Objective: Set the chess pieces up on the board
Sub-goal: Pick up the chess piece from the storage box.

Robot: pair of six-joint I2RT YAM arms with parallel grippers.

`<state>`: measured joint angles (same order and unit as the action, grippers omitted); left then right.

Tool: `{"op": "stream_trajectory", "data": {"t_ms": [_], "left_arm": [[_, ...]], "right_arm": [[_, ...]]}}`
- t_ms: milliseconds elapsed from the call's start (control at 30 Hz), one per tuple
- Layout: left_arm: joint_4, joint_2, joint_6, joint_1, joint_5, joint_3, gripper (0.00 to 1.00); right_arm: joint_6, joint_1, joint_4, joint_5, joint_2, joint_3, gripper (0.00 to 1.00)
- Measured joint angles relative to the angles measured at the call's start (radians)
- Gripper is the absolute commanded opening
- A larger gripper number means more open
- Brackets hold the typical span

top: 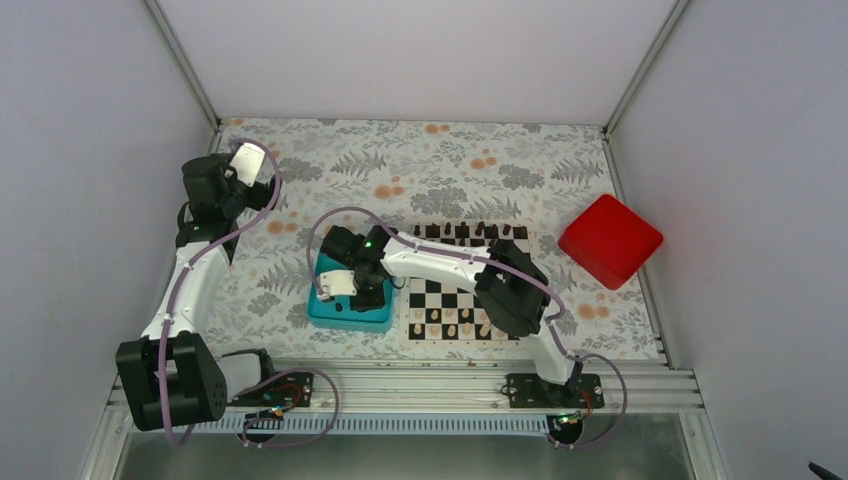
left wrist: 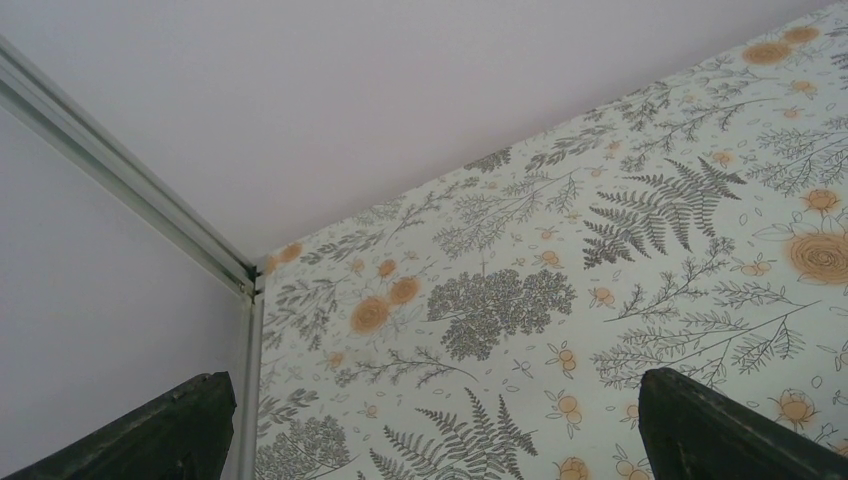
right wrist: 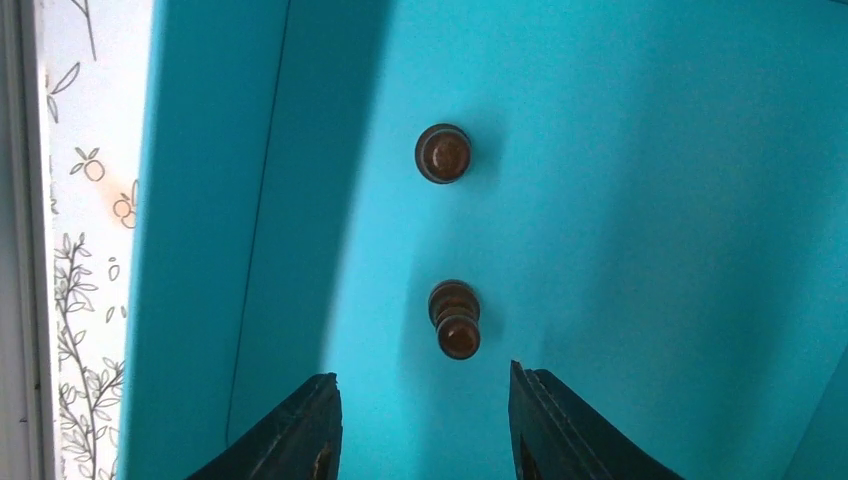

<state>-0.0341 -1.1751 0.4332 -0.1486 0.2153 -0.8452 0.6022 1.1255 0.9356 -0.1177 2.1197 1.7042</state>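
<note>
Chess pieces (right wrist: pixel 443 153): two small dark-brown round-headed pawns, standing in the teal square tray (right wrist: pixel 650 200) on the counter. The nearer pawn (right wrist: pixel 456 320) lies just ahead of the right jaws, centred on their gap. It appears upright, long axis vertical. Right jaws released, empty. Left jaws likewise released, well apart from the tray.

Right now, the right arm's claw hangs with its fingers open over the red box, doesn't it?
Not quite. The right gripper hangs over the teal tray, not the red box, which sits apart to the right of the board. The top external view shows it; the fingers are indeed open.
</note>
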Motion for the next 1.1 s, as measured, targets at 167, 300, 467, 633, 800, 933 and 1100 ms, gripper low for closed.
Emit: {"op": "stream_trajectory", "data": {"t_ms": [167,300,467,633,800,933,1100], "left_arm": [[-0.001,0.0,0.0,0.0,0.0,0.0,1.0],[-0.002,0.004,0.0,0.0,0.005,0.0,1.0],[-0.002,0.011,0.0,0.0,0.006,0.0,1.0],[-0.003,0.015,0.0,-0.001,0.007,0.0,1.0],[-0.004,0.016,0.0,-0.003,0.007,0.0,1.0],[-0.005,0.016,0.0,-0.004,0.007,0.0,1.0],[-0.005,0.016,0.0,-0.006,0.006,0.0,1.0]], "right_arm": [[0.001,0.0,-0.006,0.0,0.014,0.01,0.44],[0.002,0.0,-0.017,0.0,0.027,0.015,0.44],[0.006,0.0,-0.024,-0.001,0.056,0.018,0.3],[0.009,0.0,-0.027,0.0,0.077,0.018,0.07],[0.006,0.0,-0.03,-0.002,0.077,0.018,0.04],[0.006,-0.002,-0.03,0.002,0.058,0.018,0.04],[0.006,-0.035,-0.018,0.027,-0.027,0.017,0.04]]}}
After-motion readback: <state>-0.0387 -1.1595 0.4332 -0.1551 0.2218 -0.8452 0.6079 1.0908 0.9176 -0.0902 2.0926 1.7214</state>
